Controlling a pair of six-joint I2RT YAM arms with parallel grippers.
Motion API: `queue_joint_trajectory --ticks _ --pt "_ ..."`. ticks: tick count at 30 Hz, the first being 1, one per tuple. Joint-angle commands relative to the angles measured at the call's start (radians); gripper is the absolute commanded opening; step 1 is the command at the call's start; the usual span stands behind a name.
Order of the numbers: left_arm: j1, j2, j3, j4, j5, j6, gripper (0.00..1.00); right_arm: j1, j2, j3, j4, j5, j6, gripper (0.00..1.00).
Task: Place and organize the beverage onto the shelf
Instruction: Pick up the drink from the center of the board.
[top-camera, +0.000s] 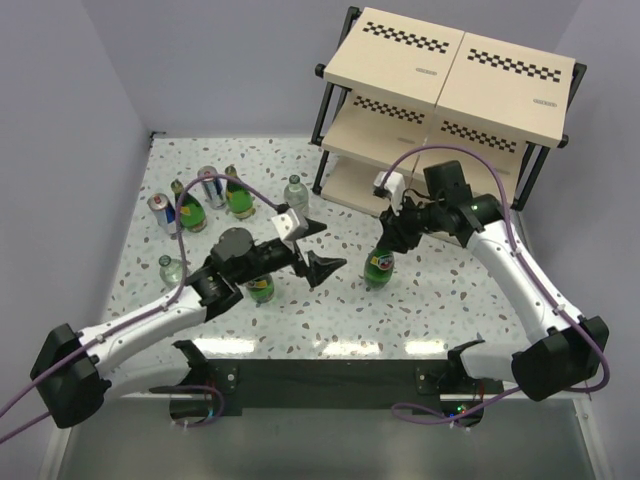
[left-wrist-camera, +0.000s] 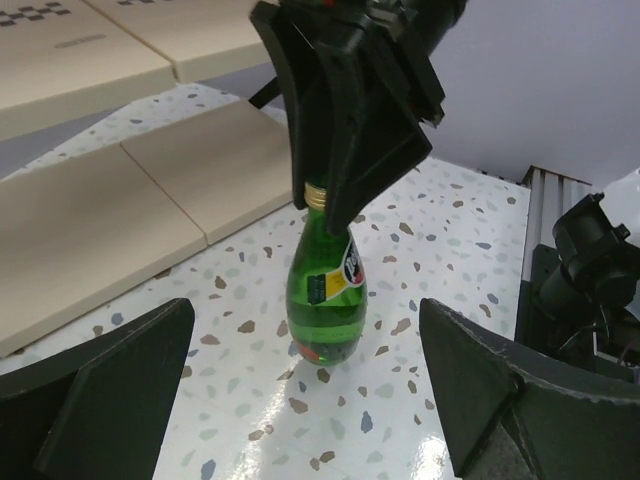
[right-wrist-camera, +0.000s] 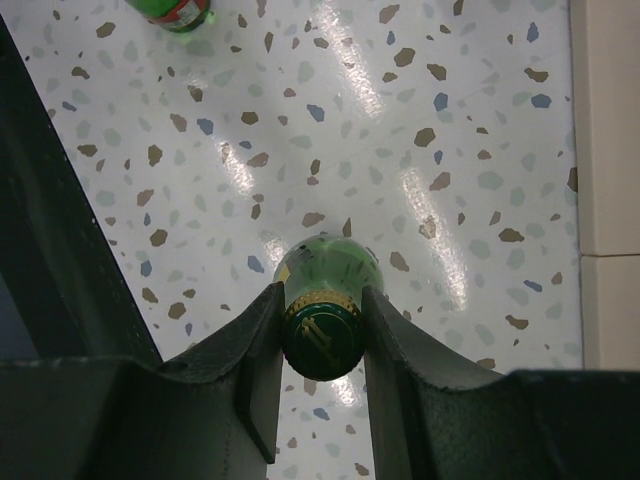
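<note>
Right gripper (right-wrist-camera: 322, 292) clamping 1 green glass bottle (right-wrist-camera: 325, 262)
Carrying it upright to the black-framed beige shelf (top-camera: 400, 60) is looking safest; left gripper (top-camera: 318, 252) is gaping, empty.

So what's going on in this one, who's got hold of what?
The right gripper is shut on the neck of a green bottle, which is upright in front of the shelf. Whether its base rests on the table is unclear. The left gripper hangs open close by, holding nothing. The other drinks stand on the left part of the table, and none shows on the shelf's top board.
</note>
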Motion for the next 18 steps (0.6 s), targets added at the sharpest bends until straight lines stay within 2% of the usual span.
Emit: queue_joint_trajectory --ticks 1,4,12,18 --pt "-0.099 0.090 0.041 0.131 -0.136 0.085 1.00 -0.013 -0.038 0.091 0.080 -0.042 0.063 0.00" --pt "-0.144 0.187 0.038 0.215 -0.187 0.125 1.00 -0.018 -0.047 0.094 0.086 -0.035 0.081 0.00" --pt "-0.170 0.363 0.030 0.463 -0.198 0.140 1.00 -0.042 -0.073 0.091 0.110 -0.059 0.135 0.00" --pt "-0.201 0.500 0.084 0.491 -0.156 0.142 1.00 -0.064 -0.085 0.089 0.126 -0.084 0.161 0.00"
